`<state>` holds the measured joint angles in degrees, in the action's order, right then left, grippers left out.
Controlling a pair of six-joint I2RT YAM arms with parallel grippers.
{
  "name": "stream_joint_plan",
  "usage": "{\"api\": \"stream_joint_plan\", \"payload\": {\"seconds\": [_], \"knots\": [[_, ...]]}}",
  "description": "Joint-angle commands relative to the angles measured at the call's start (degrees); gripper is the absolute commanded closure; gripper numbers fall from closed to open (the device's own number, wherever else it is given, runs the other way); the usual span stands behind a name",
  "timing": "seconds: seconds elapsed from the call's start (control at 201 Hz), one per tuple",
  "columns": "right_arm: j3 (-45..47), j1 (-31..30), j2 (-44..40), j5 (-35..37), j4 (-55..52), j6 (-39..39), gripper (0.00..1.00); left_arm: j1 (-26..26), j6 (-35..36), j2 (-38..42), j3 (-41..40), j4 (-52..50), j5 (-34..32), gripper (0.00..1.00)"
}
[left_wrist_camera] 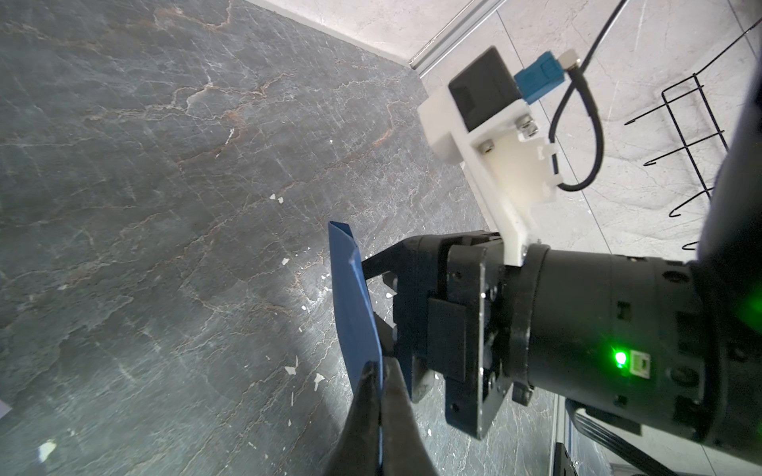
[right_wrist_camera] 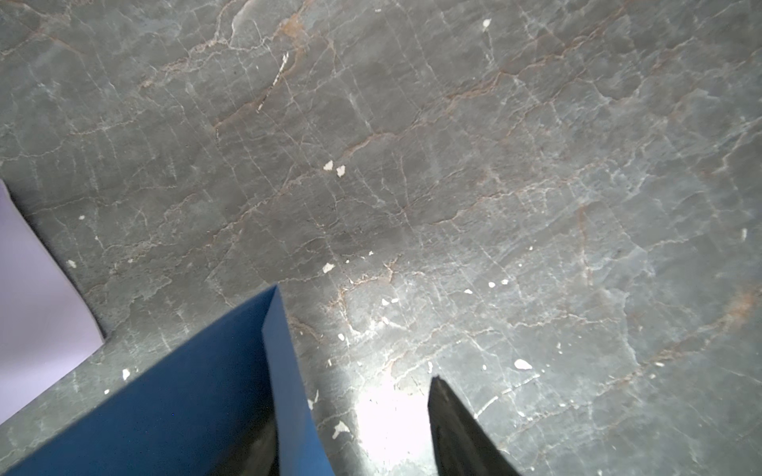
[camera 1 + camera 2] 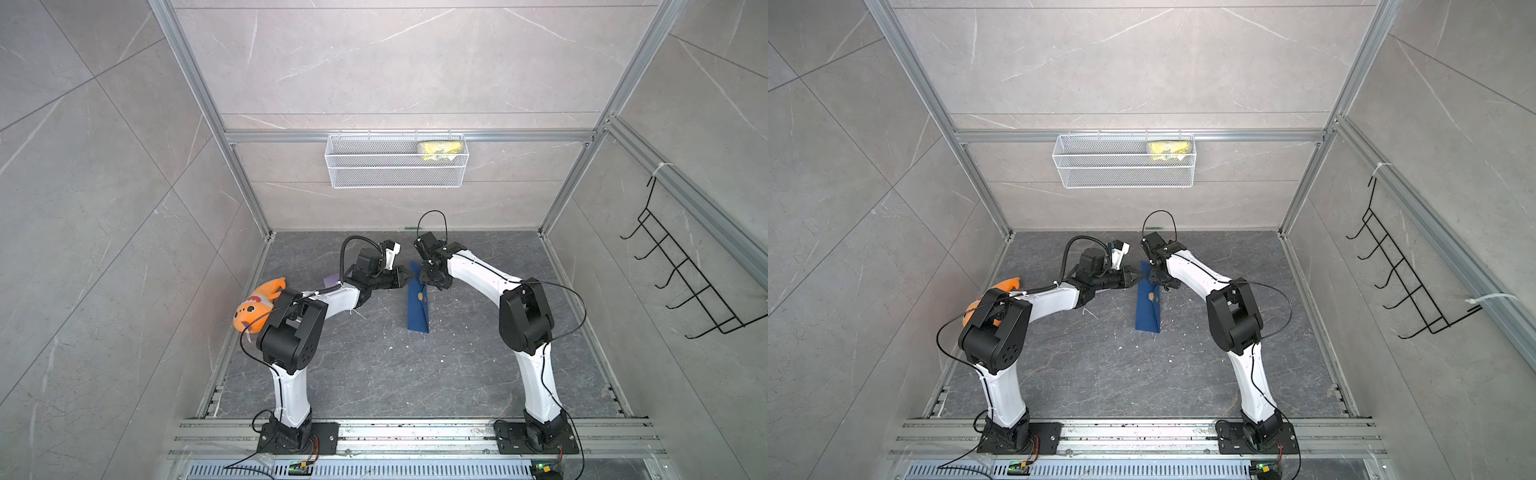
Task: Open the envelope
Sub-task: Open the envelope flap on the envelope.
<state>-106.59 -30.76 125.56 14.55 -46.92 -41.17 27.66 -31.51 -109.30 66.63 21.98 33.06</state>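
A dark blue envelope (image 3: 419, 309) (image 3: 1148, 311) with a small gold seal stands tilted on the dark stone floor, its far end lifted. My left gripper (image 3: 405, 276) (image 3: 1141, 277) (image 1: 381, 371) is shut on the raised edge of the envelope (image 1: 354, 296). My right gripper (image 3: 428, 283) (image 3: 1160, 283) (image 2: 350, 412) comes from the opposite side and stands open. In the right wrist view a blue panel of the envelope (image 2: 185, 391) sits between its two fingers; one finger (image 2: 453, 432) is out over the bare floor, the other is partly hidden by the blue paper.
A lilac sheet (image 3: 332, 279) (image 2: 33, 288) lies behind my left arm. An orange plush fish (image 3: 257, 303) sits at the left floor edge. A white wire basket (image 3: 397, 160) with a yellow packet (image 3: 440, 149) hangs on the back wall. A black hook rack (image 3: 681, 282) hangs on the right wall.
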Motion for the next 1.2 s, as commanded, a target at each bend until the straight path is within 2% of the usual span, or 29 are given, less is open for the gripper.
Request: {"api": "stream_joint_plan", "payload": {"seconds": [0.0,0.169,0.373,0.398,0.493,0.577,0.692,0.846,0.921,1.035,1.1,1.195], "knots": [[0.76,0.27,-2.68,-0.23,-0.65,-1.32,0.47,0.20,0.12,2.87,1.13,3.64,0.65,1.00],[1.03,0.23,-3.37,-3.45,0.33,-2.62,0.55,0.98,0.85,2.69,1.53,3.16,-0.05,1.00],[-0.17,-0.17,-2.52,-6.14,0.28,-3.66,0.60,2.38,2.33,2.43,1.83,2.02,-1.94,1.00],[-0.34,-0.21,-2.35,-6.26,0.23,-3.70,0.63,2.46,2.33,2.39,1.84,2.02,-2.02,1.00],[-0.08,-0.35,-2.21,-6.52,0.40,-3.83,0.68,2.66,2.34,2.29,1.93,2.02,-2.12,1.00],[0.40,-0.35,-2.42,-6.55,0.72,-3.83,0.68,2.75,2.37,2.33,1.86,2.01,-2.10,1.00],[0.84,-0.31,-3.17,-6.90,1.25,-3.62,0.58,2.74,2.33,2.33,1.85,2.02,-2.21,1.00],[2.96,-0.24,-7.38,-5.21,3.58,-0.93,0.28,2.49,3.05,2.48,1.69,-0.71,-3.45,1.00],[6.14,-0.16,-11.49,-3.67,6.18,2.42,0.19,1.93,3.47,2.23,2.67,-4.26,-4.12,1.00],[16.46,-0.17,-19.14,-6.73,15.76,10.24,0.16,0.87,2.95,1.32,5.53,-10.89,-4.31,1.00],[22.78,-0.50,-22.29,-12.54,21.28,16.54,0.17,0.24,1.87,0.39,7.70,-14.98,-4.51,1.00],[30.00,-2.49,-25.71,-14.39,25.24,22.39,0.24,-0.19,-0.66,-0.30,10.11,-19.00,-4.29,1.00]]}}
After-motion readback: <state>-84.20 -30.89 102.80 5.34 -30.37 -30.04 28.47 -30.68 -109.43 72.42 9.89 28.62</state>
